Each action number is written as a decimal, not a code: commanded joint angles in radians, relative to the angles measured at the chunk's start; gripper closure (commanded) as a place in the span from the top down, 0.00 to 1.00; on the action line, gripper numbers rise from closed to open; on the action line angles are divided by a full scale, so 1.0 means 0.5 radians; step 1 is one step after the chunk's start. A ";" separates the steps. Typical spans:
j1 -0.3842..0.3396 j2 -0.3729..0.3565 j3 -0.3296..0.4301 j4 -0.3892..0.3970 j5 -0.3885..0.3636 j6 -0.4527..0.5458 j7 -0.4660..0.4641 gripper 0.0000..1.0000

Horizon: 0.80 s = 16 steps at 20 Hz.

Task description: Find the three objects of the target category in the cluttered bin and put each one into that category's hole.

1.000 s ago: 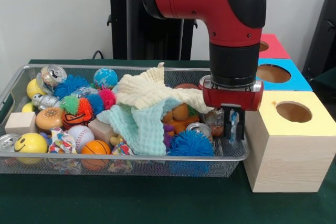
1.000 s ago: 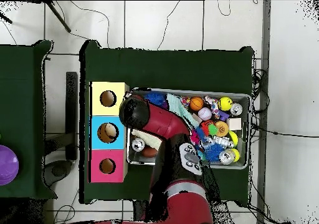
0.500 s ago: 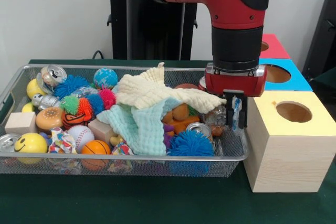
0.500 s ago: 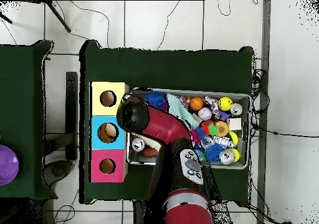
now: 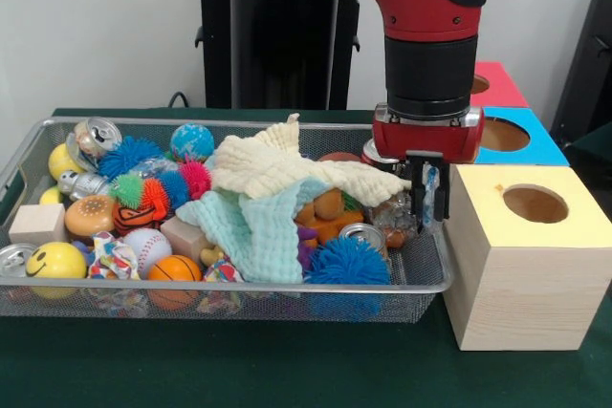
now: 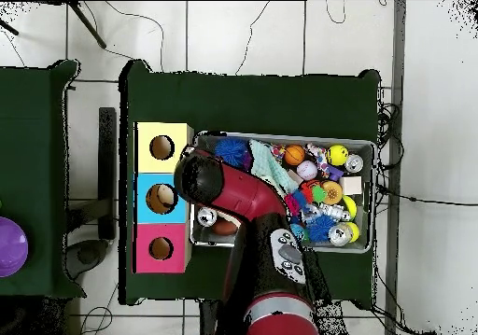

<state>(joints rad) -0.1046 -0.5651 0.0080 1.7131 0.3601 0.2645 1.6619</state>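
The wire mesh bin (image 5: pixel 287 291) holds a jumble of balls, cans, wooden blocks and cloths. My gripper (image 5: pixel 426 200) hangs from the red arm over the bin's right end, close beside the yellow-topped wooden box (image 5: pixel 521 253). A pale blue and white sliver shows at the gripper's tip; it is a held thing. Below it lie a crumpled clear container (image 5: pixel 394 217) and a silver can (image 5: pixel 363 236). In the overhead view the arm's wrist (image 6: pixel 198 176) hides the gripper, at the bin's (image 6: pixel 366 145) left end.
Three boxes with round holes stand in a row: yellow (image 6: pixel 161 147), blue (image 6: pixel 161 198), red (image 6: pixel 161 248). A cream cloth (image 5: pixel 277 167) and a mint cloth (image 5: pixel 251 226) cover the bin's middle. A blue spiky ball (image 5: pixel 346 263) sits at the front.
The gripper has risen from low inside the bin's right end to about rim height, keeping its place beside the yellow box. The bin's contents have not shifted.
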 commanded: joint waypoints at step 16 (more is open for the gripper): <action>-0.040 -0.285 0.111 0.388 0.256 0.402 0.494 0.00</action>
<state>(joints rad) -0.0897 -0.6581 -0.0106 1.7507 0.4150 0.3589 1.6619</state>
